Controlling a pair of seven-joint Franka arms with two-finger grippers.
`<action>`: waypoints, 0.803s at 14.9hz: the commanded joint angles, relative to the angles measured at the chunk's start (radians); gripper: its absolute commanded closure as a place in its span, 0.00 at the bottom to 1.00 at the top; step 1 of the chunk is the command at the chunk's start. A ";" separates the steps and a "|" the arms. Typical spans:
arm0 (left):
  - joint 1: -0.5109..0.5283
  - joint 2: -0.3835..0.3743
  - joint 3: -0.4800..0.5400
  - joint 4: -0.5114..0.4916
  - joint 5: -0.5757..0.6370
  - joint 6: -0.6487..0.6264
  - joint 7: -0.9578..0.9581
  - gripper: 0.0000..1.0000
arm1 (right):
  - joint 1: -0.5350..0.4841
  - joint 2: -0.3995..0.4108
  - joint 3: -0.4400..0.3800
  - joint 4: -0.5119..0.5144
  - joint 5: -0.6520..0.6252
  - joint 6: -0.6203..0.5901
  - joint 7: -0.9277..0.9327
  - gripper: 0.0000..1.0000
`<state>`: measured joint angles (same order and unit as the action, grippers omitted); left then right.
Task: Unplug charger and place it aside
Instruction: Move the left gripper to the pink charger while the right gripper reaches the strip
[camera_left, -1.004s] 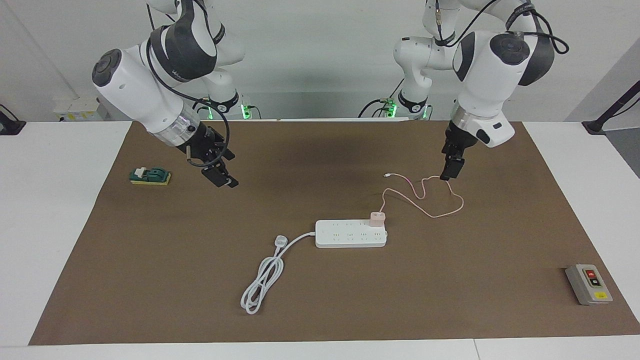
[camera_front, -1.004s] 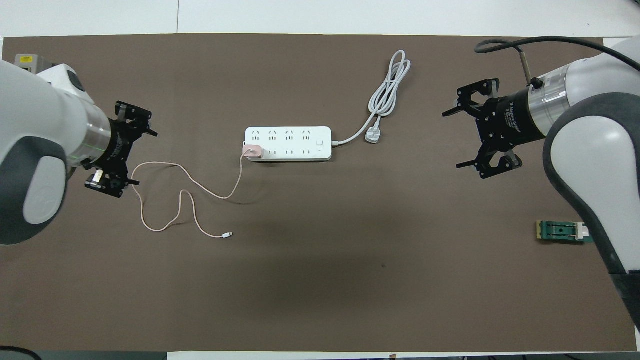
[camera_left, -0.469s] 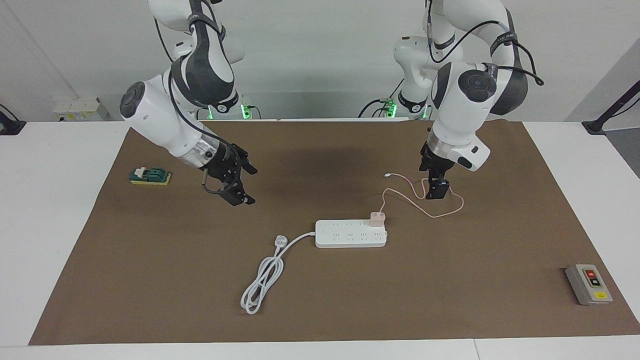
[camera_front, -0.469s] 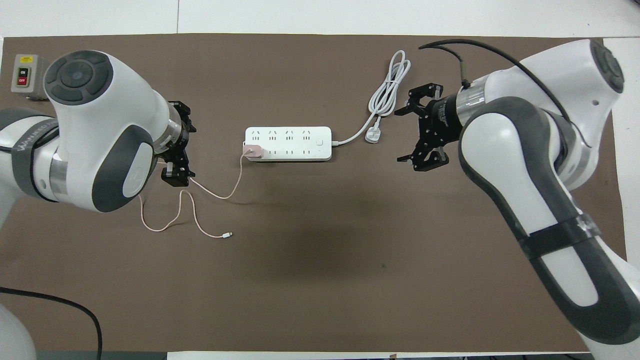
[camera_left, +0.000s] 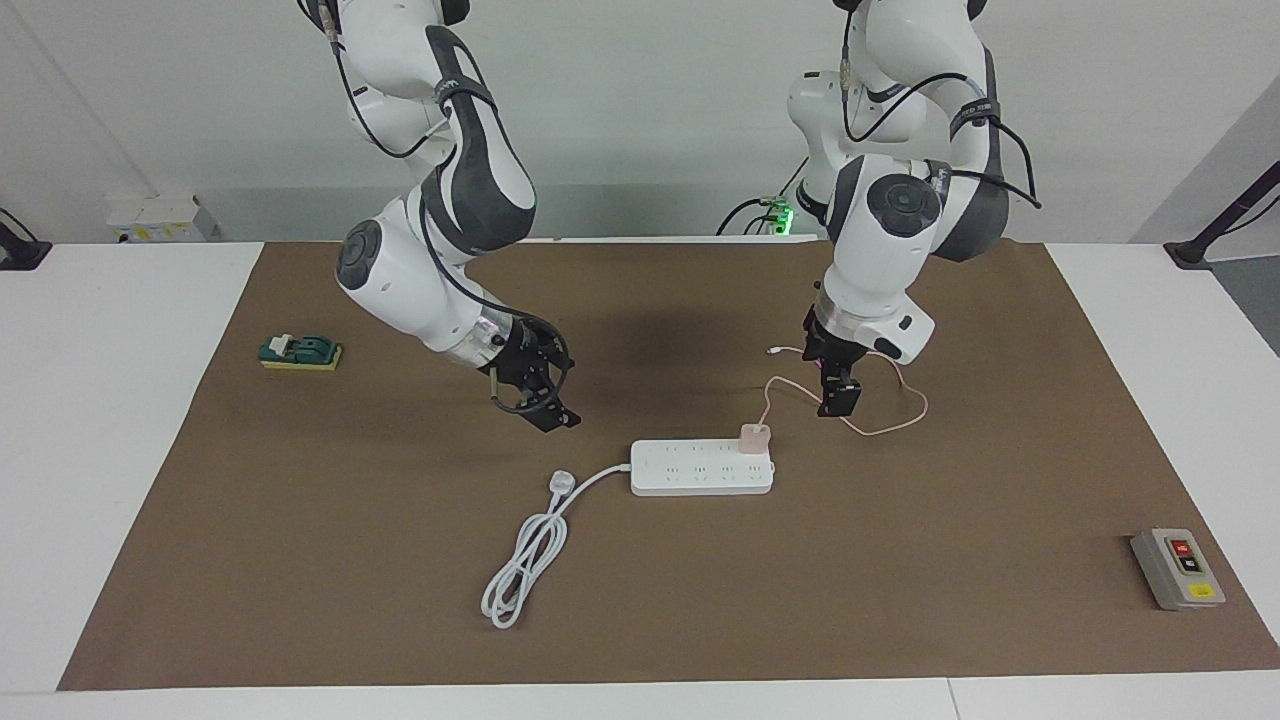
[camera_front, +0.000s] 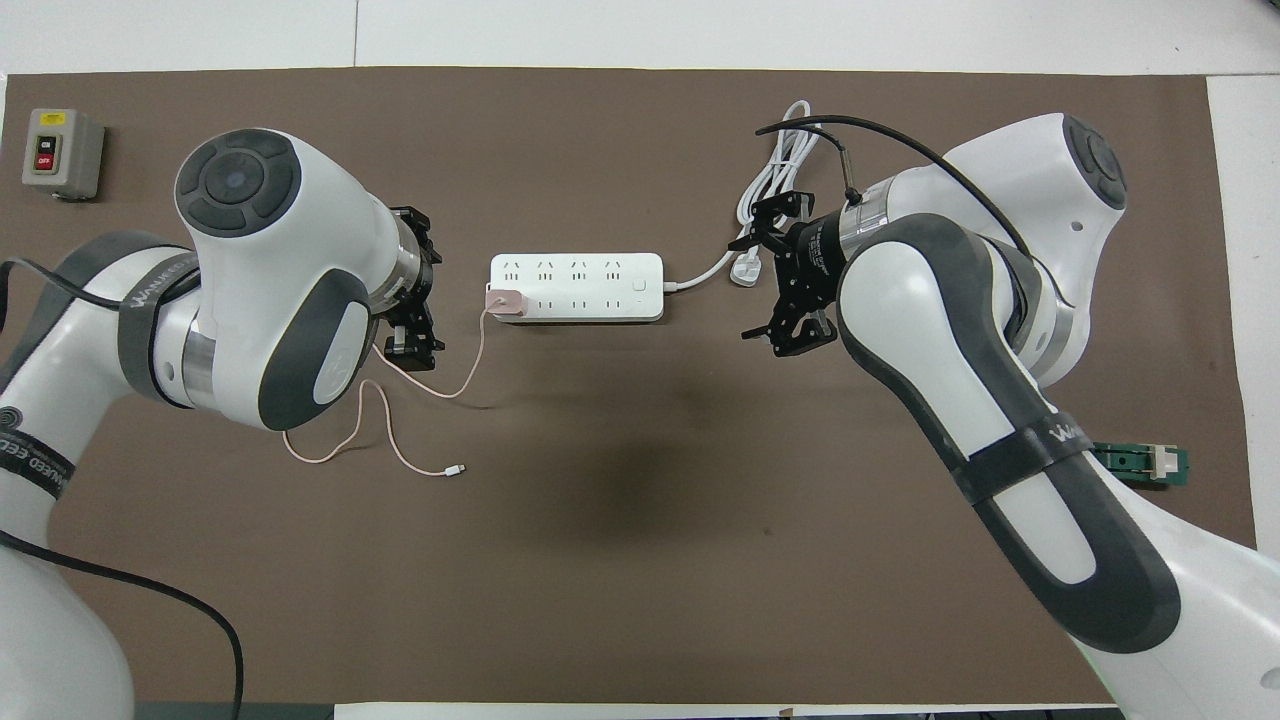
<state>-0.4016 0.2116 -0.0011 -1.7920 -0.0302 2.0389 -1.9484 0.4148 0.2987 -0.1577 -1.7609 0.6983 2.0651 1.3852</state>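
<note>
Pink charger (camera_left: 755, 436) plugged into white power strip (camera_left: 700, 470). Left gripper (camera_left: 836, 400) – fingers apart – over the charger's cable at the strip's 1 o'clock. Right gripper (camera_left: 548, 415), spread wide, at its 10 o'clock.

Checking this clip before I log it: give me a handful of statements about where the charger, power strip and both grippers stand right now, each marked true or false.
1. The charger sits plugged into the power strip. True.
2. The charger is at the strip's end toward the right arm. False: it is at the end toward the left arm.
3. The left gripper holds the charger. False: it is open, over the pink cable, short of the charger.
4. The right gripper is open and holds nothing. True.
5. The grey button box lies on the power strip. False: it sits apart, near the mat's corner at the left arm's end.
</note>
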 joint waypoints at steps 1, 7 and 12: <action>-0.034 0.023 0.013 -0.011 -0.014 0.053 -0.046 0.00 | 0.001 -0.021 0.003 -0.052 0.038 0.094 -0.038 0.00; -0.069 0.133 0.015 0.064 -0.013 0.074 -0.101 0.00 | 0.013 0.126 0.039 0.084 0.070 0.055 -0.035 0.00; -0.072 0.164 0.013 0.082 -0.011 0.109 -0.110 0.00 | 0.039 0.267 0.055 0.201 0.072 0.058 -0.037 0.00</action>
<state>-0.4613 0.3628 -0.0014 -1.7344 -0.0328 2.1406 -2.0455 0.4503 0.4886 -0.1085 -1.6347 0.7449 2.1241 1.3705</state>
